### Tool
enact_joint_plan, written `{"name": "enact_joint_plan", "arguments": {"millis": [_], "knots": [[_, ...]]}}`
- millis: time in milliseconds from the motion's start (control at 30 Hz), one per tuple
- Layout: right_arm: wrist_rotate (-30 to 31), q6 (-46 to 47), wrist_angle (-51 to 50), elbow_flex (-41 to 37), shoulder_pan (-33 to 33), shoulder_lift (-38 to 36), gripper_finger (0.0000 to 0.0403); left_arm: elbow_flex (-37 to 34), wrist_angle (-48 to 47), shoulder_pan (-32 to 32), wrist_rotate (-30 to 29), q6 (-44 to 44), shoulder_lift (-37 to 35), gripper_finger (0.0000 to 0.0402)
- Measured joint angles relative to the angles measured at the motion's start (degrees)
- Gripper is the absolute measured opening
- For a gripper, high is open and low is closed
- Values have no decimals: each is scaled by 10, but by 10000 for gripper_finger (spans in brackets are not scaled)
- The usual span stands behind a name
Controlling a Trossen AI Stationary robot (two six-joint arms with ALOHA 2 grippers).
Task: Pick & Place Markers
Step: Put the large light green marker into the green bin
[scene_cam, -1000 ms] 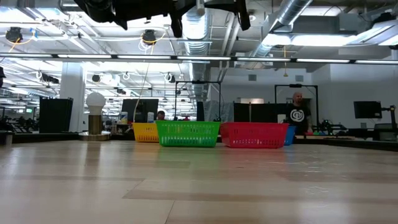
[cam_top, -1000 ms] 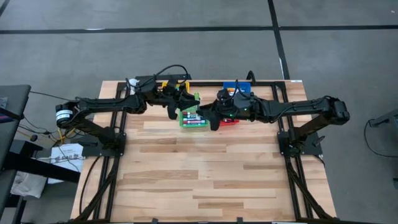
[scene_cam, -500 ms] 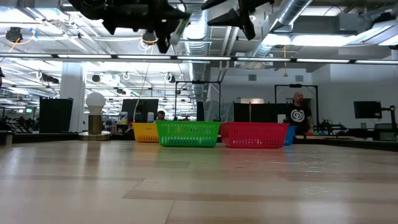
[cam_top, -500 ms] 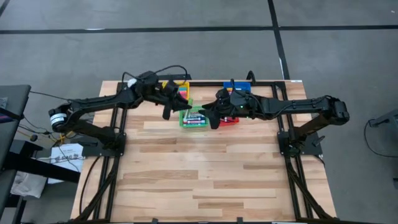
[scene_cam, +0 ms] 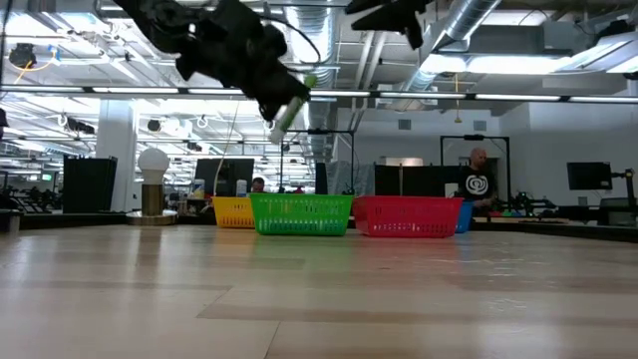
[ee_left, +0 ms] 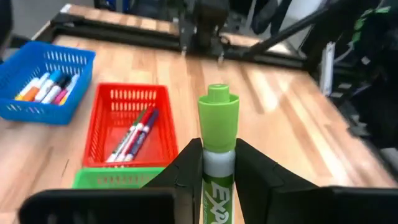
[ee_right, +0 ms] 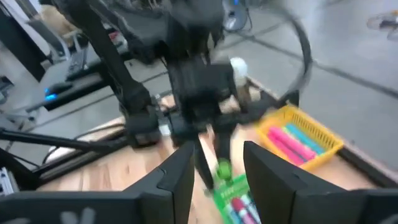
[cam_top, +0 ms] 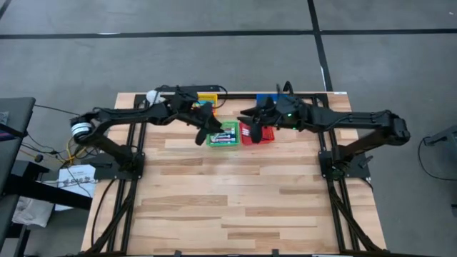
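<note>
Left tool (ee_left: 217,171) clamped on green marker (ee_left: 218,134), cap protruding forward; right tool (ee_right: 214,165) apparently apart, empty.

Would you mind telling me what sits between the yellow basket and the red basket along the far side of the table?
The green basket sits between the yellow basket and the red basket, as the low view shows.

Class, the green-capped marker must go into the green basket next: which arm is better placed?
Left. The left gripper is shut on the green-capped marker, raised beside the green basket. The right gripper is open over the red basket.
</note>
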Motion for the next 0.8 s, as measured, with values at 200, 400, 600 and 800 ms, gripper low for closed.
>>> {"name": "enact_joint_plan", "arguments": {"millis": [200, 400, 600, 800], "knots": [[-2, -46, -20, 0, -12, -46, 120, 41, -16, 0, -15, 41, 79, 65], [-2, -60, -62, 0, -19, -76, 118, 127, -125, -1, -52, 114, 153, 65], [-3, -72, -77, -20, -34, -113, 118, 182, -231, -3, -103, 148, 201, 65], [-26, -50, 20, -117, -56, -182, 118, 189, -258, -5, -115, 150, 205, 65]]}}
